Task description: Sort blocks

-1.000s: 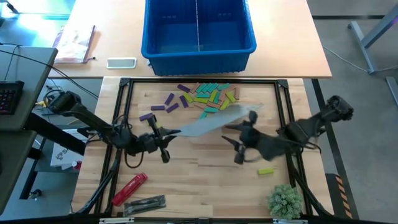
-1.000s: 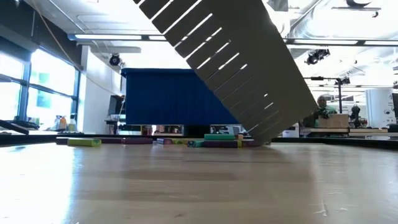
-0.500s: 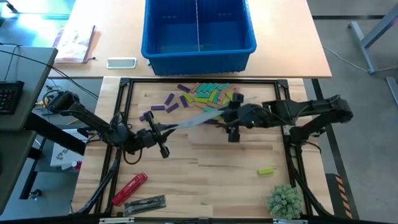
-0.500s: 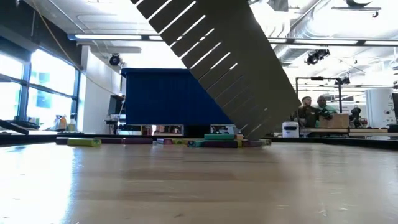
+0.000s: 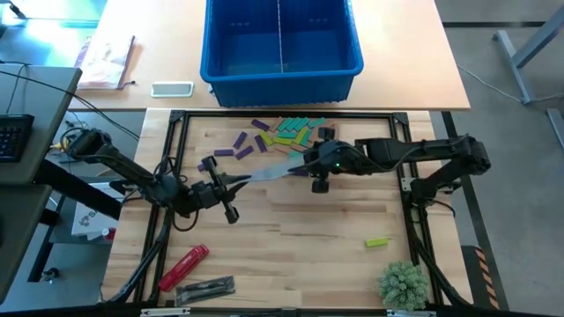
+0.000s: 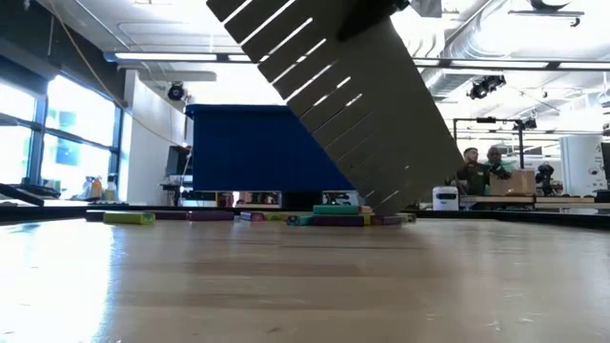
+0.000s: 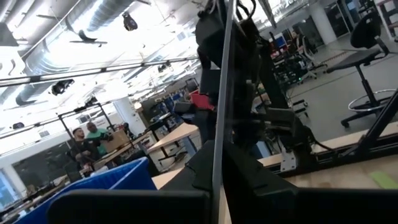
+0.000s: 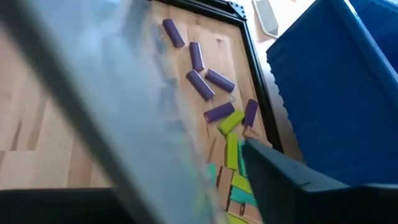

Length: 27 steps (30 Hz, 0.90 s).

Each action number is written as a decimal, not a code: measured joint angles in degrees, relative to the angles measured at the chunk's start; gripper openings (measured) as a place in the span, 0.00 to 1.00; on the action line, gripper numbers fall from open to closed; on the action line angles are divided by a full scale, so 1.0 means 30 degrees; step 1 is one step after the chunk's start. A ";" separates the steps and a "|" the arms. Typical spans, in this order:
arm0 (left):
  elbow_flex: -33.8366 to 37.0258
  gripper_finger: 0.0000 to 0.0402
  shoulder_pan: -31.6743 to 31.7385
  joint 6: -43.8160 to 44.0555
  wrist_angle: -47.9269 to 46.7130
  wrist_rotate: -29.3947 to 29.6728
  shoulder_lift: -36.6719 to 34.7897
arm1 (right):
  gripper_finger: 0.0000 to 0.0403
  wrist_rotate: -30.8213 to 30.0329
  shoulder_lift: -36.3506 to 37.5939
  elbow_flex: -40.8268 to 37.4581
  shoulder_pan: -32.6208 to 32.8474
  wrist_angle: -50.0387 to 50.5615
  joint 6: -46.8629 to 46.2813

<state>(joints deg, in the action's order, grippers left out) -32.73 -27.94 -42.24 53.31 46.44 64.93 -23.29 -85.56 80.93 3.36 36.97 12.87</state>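
Observation:
The blocks (image 5: 291, 134), purple, lime, teal and tan, lie in a loose pile near the table's far edge; in the right wrist view the blocks (image 8: 214, 112) show just beyond the mat. One lime block (image 5: 377, 241) lies alone at the near right. A grey slitted mat (image 5: 278, 170) stretches between the arms, and in the low view the mat (image 6: 353, 105) hangs tilted. My left gripper (image 5: 240, 183) is shut on its left end. My right gripper (image 5: 308, 164) is open at the mat's right end, with one finger (image 8: 292, 180) apart from the sheet and the other hidden behind it. My left gripper pinches the mat's left end (image 5: 253, 179) between its two fingers, coming roughly level from the table's left. The mat stands almost on edge in the hold, a thin line (image 7: 219, 112) in the wrist view. It is lifted there and slopes down toward the block pile.
A blue bin (image 5: 282, 40) stands beyond the far edge of the black frame (image 5: 176, 141). A red cylindrical tool (image 5: 183, 266) and a dark tool (image 5: 204, 289) lie at the near left, a small green plant (image 5: 404, 283) at the near right. Bare wood lies between them.
My right gripper has swung from the table's right toward the far edge and the left, to the mat's right end by the block pile, rolling as it went. The mat has tipped more on edge and looks narrower from above; its left end has stayed in my left gripper.

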 joint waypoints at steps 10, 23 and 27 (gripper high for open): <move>-0.0007 0.01 -0.0283 -0.0729 0.0017 -0.0017 -0.0818 | 0.01 0.1151 0.0157 0.0000 0.0437 -0.0295 -0.0974; -0.0916 0.35 0.0405 -0.2157 -0.2687 0.4344 -0.4923 | 0.00 -0.4513 0.4251 0.0000 0.2399 0.0061 -0.0498; -0.3093 0.42 0.2663 0.0073 -0.8795 0.4567 -0.5971 | 0.00 -0.7208 0.5471 0.0000 0.3110 -0.0259 0.0296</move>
<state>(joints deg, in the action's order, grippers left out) -42.01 -19.96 -42.02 26.92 60.15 47.01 -44.92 -69.15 80.93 12.68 36.19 13.76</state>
